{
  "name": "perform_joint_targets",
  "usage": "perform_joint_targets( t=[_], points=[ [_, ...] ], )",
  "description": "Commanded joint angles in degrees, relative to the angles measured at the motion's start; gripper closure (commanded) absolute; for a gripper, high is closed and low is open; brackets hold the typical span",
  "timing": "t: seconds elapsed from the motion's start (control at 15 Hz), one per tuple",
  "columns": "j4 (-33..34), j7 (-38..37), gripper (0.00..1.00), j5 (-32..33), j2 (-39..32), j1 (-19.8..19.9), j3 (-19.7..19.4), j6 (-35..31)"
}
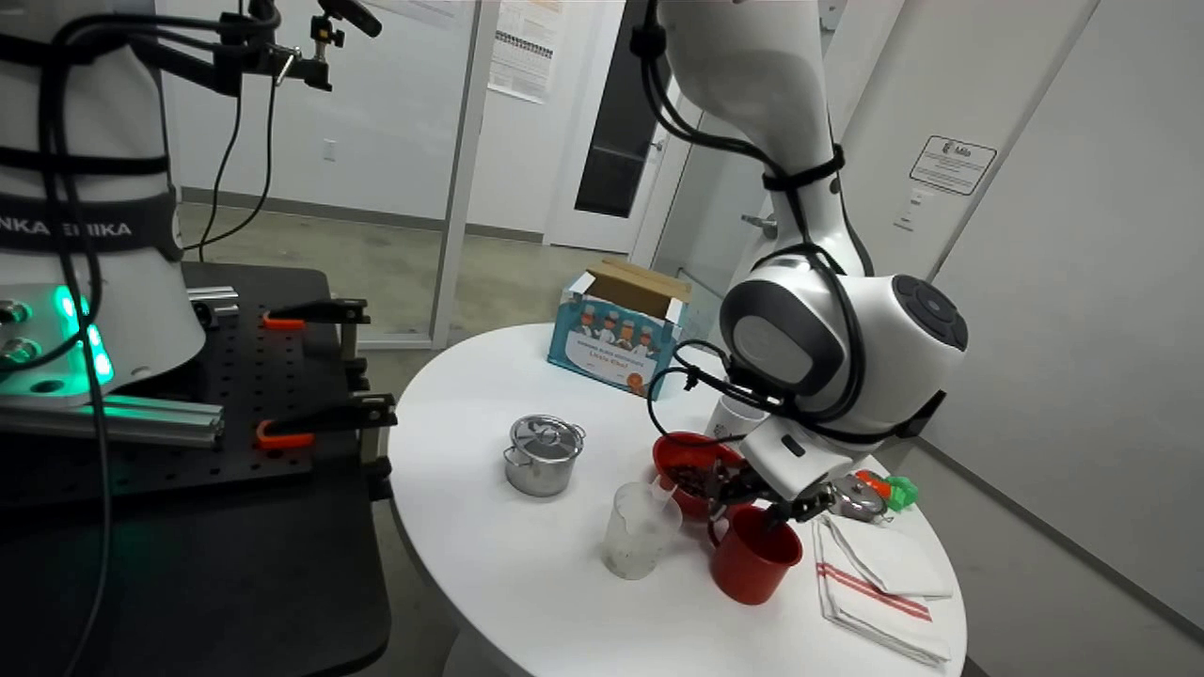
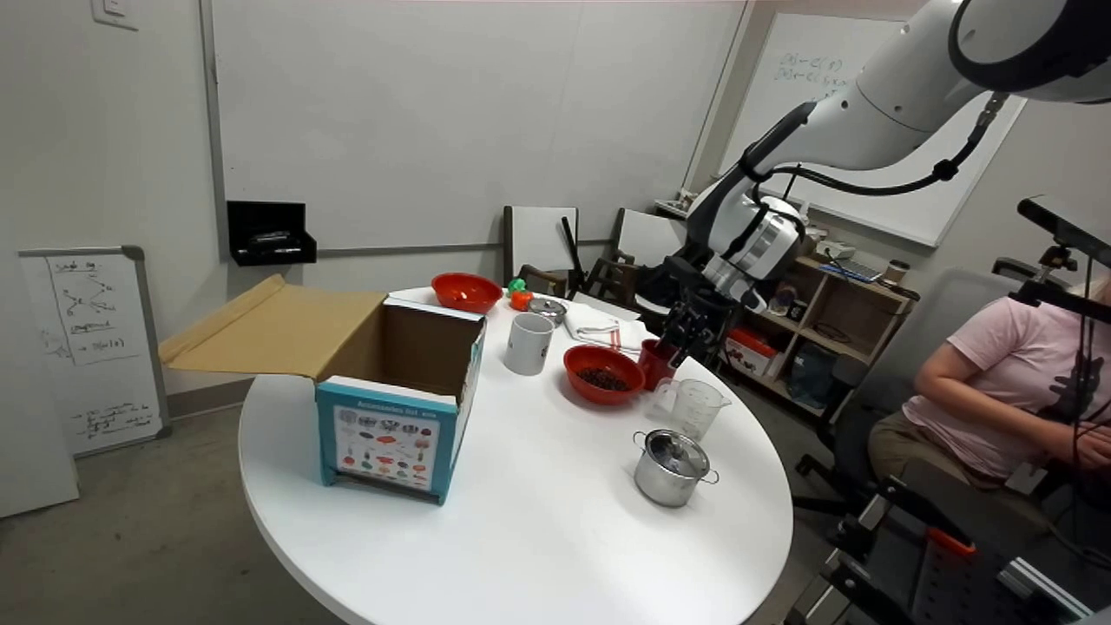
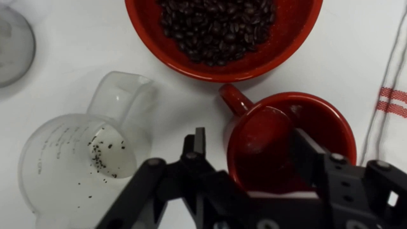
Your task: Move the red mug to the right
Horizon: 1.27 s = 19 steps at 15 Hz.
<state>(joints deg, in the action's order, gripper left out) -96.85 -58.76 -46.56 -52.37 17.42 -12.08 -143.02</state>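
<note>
The red mug (image 1: 751, 567) stands upright on the white round table. It also shows in an exterior view (image 2: 651, 369), partly hidden by the gripper. In the wrist view the red mug (image 3: 264, 127) is seen from above, empty, with its handle toward the red bowl. My gripper (image 3: 250, 138) is open. One finger is over or inside the mug's opening, and the other is outside the wall on the side of the measuring cup. The near rim is hidden behind the gripper. In both exterior views the gripper (image 1: 750, 508) (image 2: 680, 343) points down at the mug's top.
A red bowl of dark beans (image 3: 222, 71) sits close to the mug's handle. A clear measuring cup (image 1: 632, 541) stands beside the mug. A folded towel (image 1: 879, 602) lies on the mug's opposite side. A steel pot (image 1: 544, 461), a white mug (image 2: 528, 345) and a box (image 2: 391, 438) stand farther off.
</note>
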Motion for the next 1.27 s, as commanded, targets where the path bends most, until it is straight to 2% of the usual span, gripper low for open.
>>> perform_joint_targets(
  t=[0.0,0.33,0.67,1.0,1.07,1.2],
  points=[
    [0.13,0.81,0.01,1.23,2.12,-0.52,-0.15,0.14],
    [-1.6,0.19,0.0,5.92,8.33,-2.08,-1.11,4.32],
    [-0.6,-0.67,0.0,16.39,13.6,-4.68,-1.64,11.62],
    [-0.62,0.43,0.0,26.62,17.63,-8.23,-0.99,14.03],
    [0.85,-0.21,0.0,23.73,15.32,-6.08,0.02,12.84],
    [0.75,-0.2,0.0,25.56,16.28,-7.33,0.04,13.12]
  ],
)
